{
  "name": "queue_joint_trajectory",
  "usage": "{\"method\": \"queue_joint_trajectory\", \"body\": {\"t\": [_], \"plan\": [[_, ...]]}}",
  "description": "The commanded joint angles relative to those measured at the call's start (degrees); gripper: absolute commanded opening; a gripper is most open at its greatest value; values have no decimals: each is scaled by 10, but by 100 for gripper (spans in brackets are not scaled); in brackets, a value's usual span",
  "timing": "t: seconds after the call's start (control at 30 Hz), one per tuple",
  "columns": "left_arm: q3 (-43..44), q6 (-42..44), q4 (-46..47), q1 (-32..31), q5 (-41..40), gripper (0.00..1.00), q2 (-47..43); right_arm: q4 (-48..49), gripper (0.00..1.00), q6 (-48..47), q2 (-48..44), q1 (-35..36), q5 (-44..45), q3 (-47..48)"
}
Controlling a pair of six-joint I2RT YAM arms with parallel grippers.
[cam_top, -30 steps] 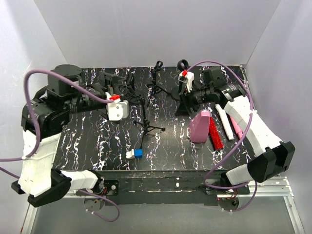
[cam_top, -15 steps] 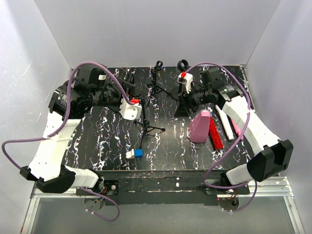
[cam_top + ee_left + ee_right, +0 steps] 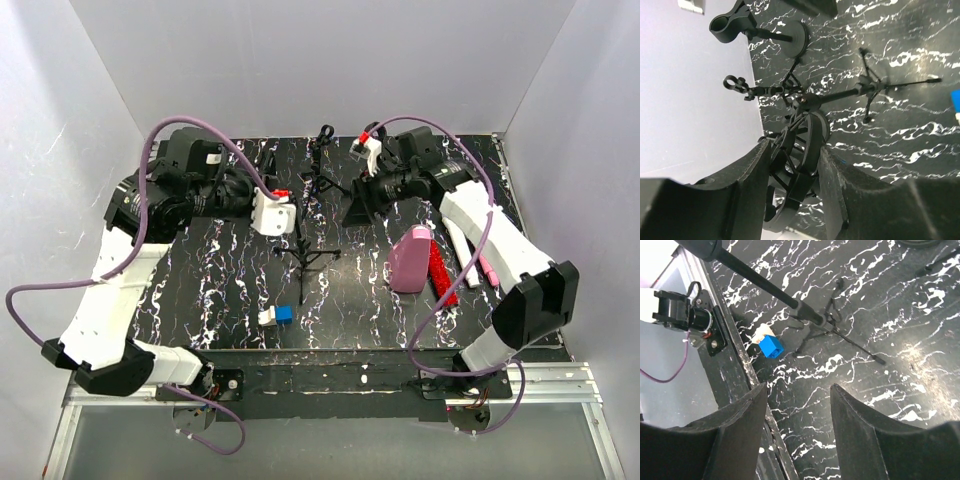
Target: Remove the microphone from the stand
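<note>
The black tripod stand (image 3: 306,254) is upright at mid-table. Its pole (image 3: 840,93) ends in the microphone (image 3: 807,142), a dark body slung in a ring-shaped mount. My left gripper (image 3: 794,165) is shut on that ring, with a finger pressed to each side. From above, the left gripper (image 3: 293,215) covers the top of the stand and hides the microphone. My right gripper (image 3: 360,207) hangs open to the right of the stand, holding nothing. In the right wrist view the stand (image 3: 812,317) lies well beyond the open right gripper (image 3: 797,440).
A pink bottle (image 3: 410,258), a red brush (image 3: 441,272) and a white marker (image 3: 458,245) lie at the right. A blue and white block (image 3: 277,316) sits near the front edge. Two more small black stands (image 3: 760,90) (image 3: 790,37) are at the back by the wall.
My left arm moved down to the top of the stand and its jaws closed around the microphone's ring. My right arm shifted back and to the left, staying open.
</note>
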Motion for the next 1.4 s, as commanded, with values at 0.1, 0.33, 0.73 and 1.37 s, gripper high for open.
{"method": "queue_joint_trajectory", "body": {"t": [0.1,0.33,0.73,1.37], "plan": [[36,-248,39,-18,19,27,34,49,59,74,66,17,-81,59],[65,-390,48,-24,-2,22,50,79,62,141,124,19,-110,61],[69,-435,41,-27,-30,8,40,198,62,312,206,17,-139,50],[75,-426,18,-27,-20,0,32,296,38,409,272,14,-210,43]]}}
